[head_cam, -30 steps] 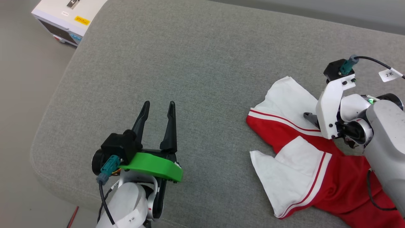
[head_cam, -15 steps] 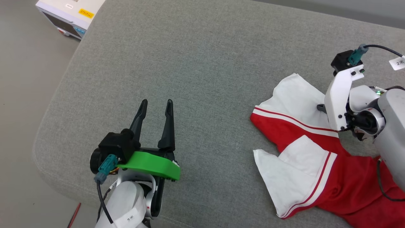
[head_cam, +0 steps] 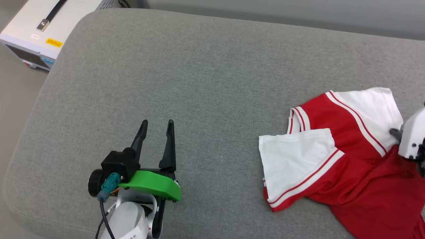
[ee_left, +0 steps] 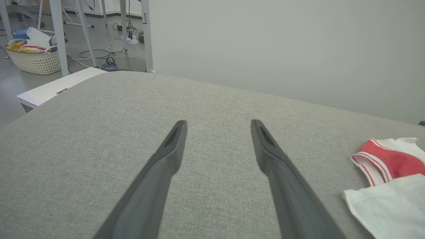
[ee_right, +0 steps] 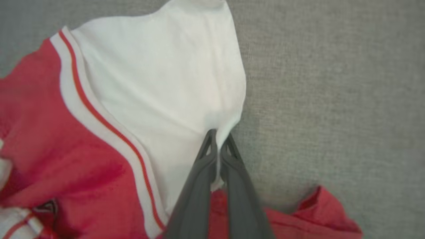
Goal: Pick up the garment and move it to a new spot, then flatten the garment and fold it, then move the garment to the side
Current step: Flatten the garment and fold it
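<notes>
The garment [head_cam: 345, 159], a red T-shirt with white sleeves and striped trim, lies crumpled at the right of the grey cushion [head_cam: 212, 76]. In the right wrist view my right gripper [ee_right: 218, 136] is shut on the edge of a white sleeve [ee_right: 159, 86] of the garment [ee_right: 49, 156]. At the head view's right edge shows its white wrist mount [head_cam: 412, 136], over the far sleeve. My left gripper [head_cam: 156, 124] is open over bare cushion at the lower left, well apart from the garment [ee_left: 388, 166], with nothing between its fingers [ee_left: 166, 156].
A white box-shaped device [head_cam: 36, 30] stands on the floor beyond the cushion's far left corner. The cushion's rounded edge [head_cam: 20, 166] runs down the left. In the left wrist view a pale wall [ee_left: 282, 46], a basket [ee_left: 31, 59] and table legs stand behind.
The head camera has shifted. My right gripper has moved to the right and shut on a white sleeve, and the garment has reshaped. The left gripper stays open.
</notes>
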### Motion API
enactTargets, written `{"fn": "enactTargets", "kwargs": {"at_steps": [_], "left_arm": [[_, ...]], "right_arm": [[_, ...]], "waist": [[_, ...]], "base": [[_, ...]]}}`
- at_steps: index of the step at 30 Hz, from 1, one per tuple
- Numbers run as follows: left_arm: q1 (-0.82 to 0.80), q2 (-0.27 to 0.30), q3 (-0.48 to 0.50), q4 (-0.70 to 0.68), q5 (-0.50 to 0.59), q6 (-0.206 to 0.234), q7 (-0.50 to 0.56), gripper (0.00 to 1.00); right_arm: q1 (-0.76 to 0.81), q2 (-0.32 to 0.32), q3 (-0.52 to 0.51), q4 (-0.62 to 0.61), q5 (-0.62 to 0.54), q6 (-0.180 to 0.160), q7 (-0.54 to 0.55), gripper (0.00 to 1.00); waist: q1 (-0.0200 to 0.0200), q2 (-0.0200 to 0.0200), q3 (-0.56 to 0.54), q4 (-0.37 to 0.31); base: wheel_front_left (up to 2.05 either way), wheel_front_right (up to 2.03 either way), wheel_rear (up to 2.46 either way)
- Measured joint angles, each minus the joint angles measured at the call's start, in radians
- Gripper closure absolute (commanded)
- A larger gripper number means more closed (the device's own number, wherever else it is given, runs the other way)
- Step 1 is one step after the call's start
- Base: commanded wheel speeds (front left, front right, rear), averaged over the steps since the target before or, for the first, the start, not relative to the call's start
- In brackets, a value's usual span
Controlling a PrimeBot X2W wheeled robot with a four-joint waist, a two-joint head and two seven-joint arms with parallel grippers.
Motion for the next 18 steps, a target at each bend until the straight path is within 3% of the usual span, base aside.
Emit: {"fn": "enactTargets", "kwargs": {"at_steps": [6,7,8,18], "left_arm": [[0.028,0.021,0.004,0.004,0.005,0.006,0.003,0.00],[0.033,0.024,0.005,0.003,0.005,0.007,0.010,0.00],[0.039,0.027,0.005,0.002,0.005,0.007,0.012,0.00],[0.062,0.054,0.009,-0.018,0.005,0.016,0.054,0.00]], "right_arm": [[0.164,0.050,-0.152,-0.008,-0.022,0.000,-0.077,1.00],[0.182,0.063,-0.170,-0.016,-0.028,0.000,-0.091,0.76],[0.202,0.080,-0.190,-0.031,-0.033,0.000,-0.115,0.00],[0.326,0.225,-0.323,-0.238,-0.172,0.000,-0.466,0.00]], "waist": [[-0.0002,0.0000,-0.038,-0.051],[-0.0002,0.0000,-0.043,-0.057],[-0.0002,0.0000,-0.049,-0.064],[-0.0002,0.0000,-0.095,-0.104]], "base": [[0.00,0.00,0.00],[0.00,0.00,0.00],[0.00,0.00,0.00],[0.00,0.00,0.00]]}}
